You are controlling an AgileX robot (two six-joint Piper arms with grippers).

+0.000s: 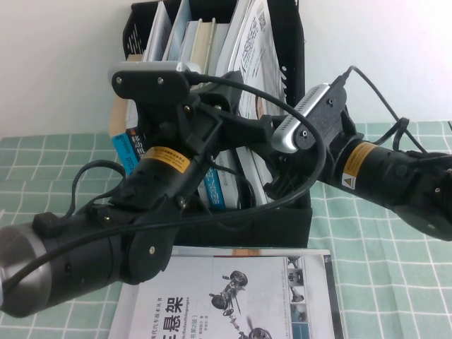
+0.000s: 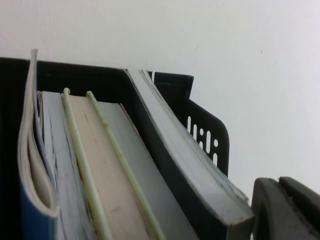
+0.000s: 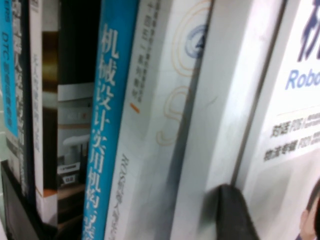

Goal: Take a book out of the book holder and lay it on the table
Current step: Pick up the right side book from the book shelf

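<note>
- Both arms reach from the near side into the front of the black book holder (image 1: pixel 293 219) standing on the green checked table (image 1: pixel 381 254).
- The left gripper (image 1: pixel 212 120) sits high among the upright books; its fingers are closed.
- The right gripper (image 3: pixel 235 215) is pressed up against the book (image 1: pixel 256 42) in the right-hand compartment; its grip cannot be told.
- The right wrist view shows the blue-spined book (image 3: pixel 112 125) and, alone of the views, a fingertip (image 3: pixel 235 215) touching the pale covers.
- A white book with a drawing (image 1: pixel 233 300) lies flat in front.
</note>
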